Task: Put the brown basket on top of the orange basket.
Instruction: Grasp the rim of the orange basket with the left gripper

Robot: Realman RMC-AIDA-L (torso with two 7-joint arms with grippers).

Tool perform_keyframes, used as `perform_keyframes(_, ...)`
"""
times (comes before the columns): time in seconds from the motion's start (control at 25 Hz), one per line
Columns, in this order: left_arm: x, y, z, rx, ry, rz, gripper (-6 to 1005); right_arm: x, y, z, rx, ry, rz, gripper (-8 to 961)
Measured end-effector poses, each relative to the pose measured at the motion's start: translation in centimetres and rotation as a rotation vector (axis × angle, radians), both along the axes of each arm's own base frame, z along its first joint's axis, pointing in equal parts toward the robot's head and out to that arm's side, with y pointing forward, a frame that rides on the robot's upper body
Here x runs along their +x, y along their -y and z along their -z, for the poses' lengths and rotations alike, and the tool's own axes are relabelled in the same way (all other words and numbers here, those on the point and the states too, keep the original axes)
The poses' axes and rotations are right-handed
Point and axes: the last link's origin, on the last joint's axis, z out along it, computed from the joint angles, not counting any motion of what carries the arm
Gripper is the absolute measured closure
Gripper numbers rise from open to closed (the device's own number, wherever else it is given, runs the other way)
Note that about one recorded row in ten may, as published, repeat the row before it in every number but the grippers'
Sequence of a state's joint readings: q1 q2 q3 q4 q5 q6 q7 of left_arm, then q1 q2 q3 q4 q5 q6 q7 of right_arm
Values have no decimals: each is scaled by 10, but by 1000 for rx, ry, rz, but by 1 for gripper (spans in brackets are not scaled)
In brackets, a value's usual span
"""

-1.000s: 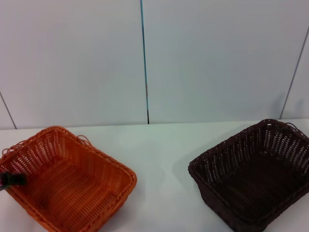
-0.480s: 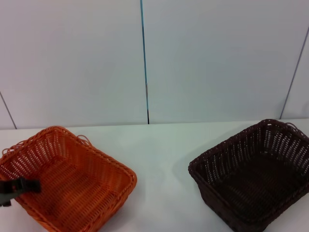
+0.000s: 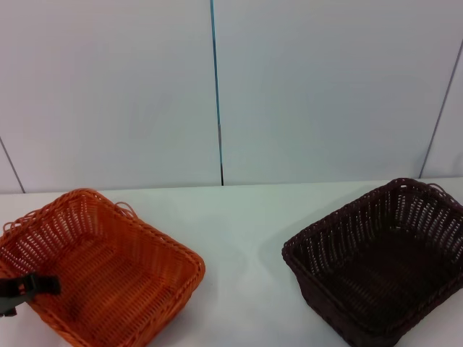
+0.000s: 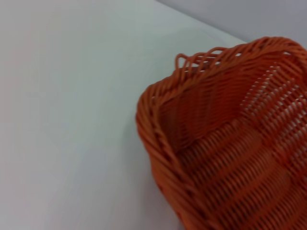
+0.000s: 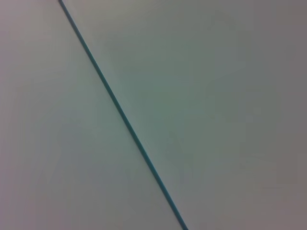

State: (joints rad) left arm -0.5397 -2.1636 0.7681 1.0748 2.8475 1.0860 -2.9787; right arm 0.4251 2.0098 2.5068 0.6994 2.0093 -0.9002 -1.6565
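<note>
White table (image 3: 239, 217): left gripper (image 3: 29, 288), jaw state unclear, over orange basket (image 3: 101, 267); could nudge it farther from brown basket (image 3: 383, 260).

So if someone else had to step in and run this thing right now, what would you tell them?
Left gripper: low at the robot's left, over the near-left rim of the orange basket; whether it is open is unclear.
Right gripper: not in view.
Brown basket: upright on the white table at the robot's right, apart from the orange one, untouched.
Done: nothing yet.
Left: pick up the brown basket and set it on the orange basket.
</note>
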Motion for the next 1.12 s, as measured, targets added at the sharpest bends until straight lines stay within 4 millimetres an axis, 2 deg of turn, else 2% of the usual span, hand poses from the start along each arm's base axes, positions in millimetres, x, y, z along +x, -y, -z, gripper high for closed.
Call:
perform_keyframes(0.4,-9,1,6,8,3,-17,130,3,2,1,4,-8,8,157)
perform_keyframes(0.76,-9,2,9,3,21,-22,183,4,3,1,13,-5,14,157)
perform_keyframes(1.12,-13,3,8,20,43,-44,366,7,3,2,13,-5,28,158)
